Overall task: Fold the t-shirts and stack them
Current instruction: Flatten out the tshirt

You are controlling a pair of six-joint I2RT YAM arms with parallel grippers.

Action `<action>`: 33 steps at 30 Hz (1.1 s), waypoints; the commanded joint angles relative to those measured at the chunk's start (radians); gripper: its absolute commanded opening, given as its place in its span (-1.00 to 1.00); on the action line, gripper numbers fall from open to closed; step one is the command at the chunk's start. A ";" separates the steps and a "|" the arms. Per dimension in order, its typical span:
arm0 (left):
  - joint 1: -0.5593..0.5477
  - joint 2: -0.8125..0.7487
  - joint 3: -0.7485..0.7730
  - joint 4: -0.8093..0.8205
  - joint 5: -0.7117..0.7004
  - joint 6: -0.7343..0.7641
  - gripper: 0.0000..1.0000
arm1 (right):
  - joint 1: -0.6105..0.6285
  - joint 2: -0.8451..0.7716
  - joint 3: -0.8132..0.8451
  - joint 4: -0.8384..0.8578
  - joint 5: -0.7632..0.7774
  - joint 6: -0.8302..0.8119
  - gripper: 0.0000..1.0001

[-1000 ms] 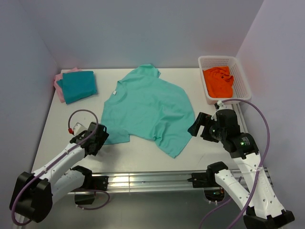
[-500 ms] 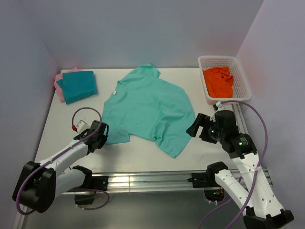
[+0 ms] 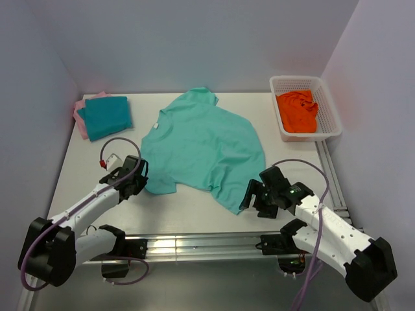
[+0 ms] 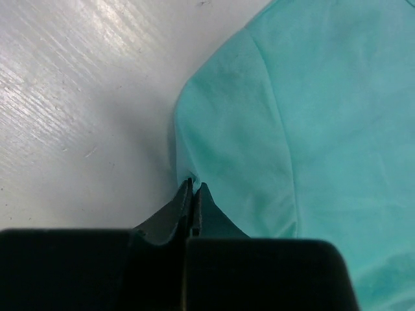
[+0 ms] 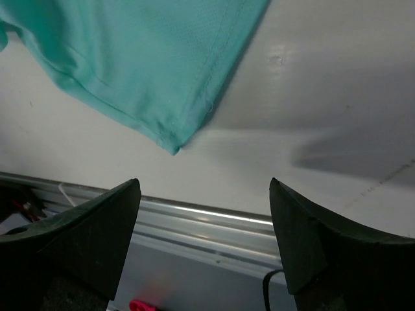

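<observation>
The mint-green t-shirt (image 3: 201, 146) lies spread flat mid-table, collar toward the back left. My left gripper (image 3: 141, 177) is at its near-left sleeve. In the left wrist view, the left gripper (image 4: 193, 188) is shut on the sleeve's (image 4: 227, 129) edge. My right gripper (image 3: 249, 196) hovers open beside the shirt's near-right hem corner (image 3: 236, 208). In the right wrist view, the right gripper (image 5: 204, 188) holds nothing, and the hem corner (image 5: 174, 149) lies just ahead of its fingers. The folded teal t-shirt (image 3: 107, 116) rests on the pink t-shirt (image 3: 80, 110) at the back left.
A white basket (image 3: 327, 107) holding an orange cloth (image 3: 297, 110) stands at the back right. The table's metal front rail (image 5: 194, 217) runs right below the right gripper. Walls close in the left, back and right sides.
The left gripper closed on the mint shirt's sleeve edge. The right arm swung down and toward the near edge, from beside the shirt's right side to its near hem corner.
</observation>
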 commanded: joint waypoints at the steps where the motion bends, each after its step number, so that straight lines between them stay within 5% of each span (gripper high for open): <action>1: -0.003 -0.020 0.057 -0.047 -0.009 0.045 -0.99 | 0.016 0.048 -0.064 0.179 -0.007 0.093 0.74; 16: -0.002 -0.099 0.088 -0.152 -0.039 0.096 -1.00 | 0.136 0.358 -0.056 0.425 0.028 0.189 0.68; 19: -0.002 -0.121 0.080 -0.167 -0.049 0.097 -1.00 | 0.159 0.364 -0.051 0.416 0.040 0.194 0.46; 25: 0.007 -0.152 0.054 -0.156 -0.044 0.103 -1.00 | 0.162 0.387 -0.057 0.399 0.045 0.180 -0.80; 28: 0.012 -0.155 0.054 -0.149 -0.041 0.112 -1.00 | 0.162 0.381 -0.037 0.371 0.056 0.162 -1.00; 33: 0.015 -0.158 0.214 -0.247 -0.072 0.164 -1.00 | 0.157 0.283 0.137 0.181 0.147 0.108 -1.00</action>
